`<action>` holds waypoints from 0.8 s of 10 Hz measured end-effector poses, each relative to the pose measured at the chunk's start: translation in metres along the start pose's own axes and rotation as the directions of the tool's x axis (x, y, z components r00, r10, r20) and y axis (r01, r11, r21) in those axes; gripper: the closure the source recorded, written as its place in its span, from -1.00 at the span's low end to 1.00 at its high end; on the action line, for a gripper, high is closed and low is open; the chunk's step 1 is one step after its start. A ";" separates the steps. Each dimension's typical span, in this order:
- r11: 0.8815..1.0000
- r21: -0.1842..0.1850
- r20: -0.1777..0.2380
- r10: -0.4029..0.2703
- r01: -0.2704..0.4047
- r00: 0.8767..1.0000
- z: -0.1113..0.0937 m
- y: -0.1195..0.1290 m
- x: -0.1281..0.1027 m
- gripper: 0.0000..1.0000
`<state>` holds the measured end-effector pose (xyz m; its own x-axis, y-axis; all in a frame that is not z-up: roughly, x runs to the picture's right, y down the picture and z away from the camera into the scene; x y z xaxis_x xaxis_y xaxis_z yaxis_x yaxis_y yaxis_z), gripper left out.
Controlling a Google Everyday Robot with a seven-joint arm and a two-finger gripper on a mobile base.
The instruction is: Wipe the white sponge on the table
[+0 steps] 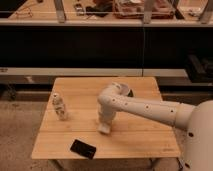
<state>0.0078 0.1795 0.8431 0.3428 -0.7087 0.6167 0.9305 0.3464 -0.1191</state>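
The table (145,136) is a square light-brown wooden top with planks. My white arm reaches in from the right and bends down to the middle of the top. The gripper (105,126) points down there, shut, its tip on the wood. A small pale block, the white sponge (104,131), shows at the fingertips, pressed against the table surface. Most of the sponge is hidden by the gripper.
A black phone (83,148) lies near the front left edge. A small white upright figure (59,106) stands at the left side. A dark bowl (129,92) peeks out behind my arm's elbow at the back. Dark shelving runs behind the table.
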 end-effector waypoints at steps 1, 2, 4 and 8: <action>0.999 0.010 0.002 0.035 -0.035 0.999 -0.002 0.011 0.009 1.00; 0.998 0.019 -0.002 0.062 -0.061 0.998 -0.005 0.021 0.017 1.00; 0.994 0.031 -0.016 0.108 -0.107 0.994 -0.014 0.040 0.027 1.00; 0.978 -0.003 -0.023 0.210 -0.210 0.978 -0.016 0.093 0.022 1.00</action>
<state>0.1041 0.1865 0.8326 0.5330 -0.6341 0.5602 0.8383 0.4855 -0.2480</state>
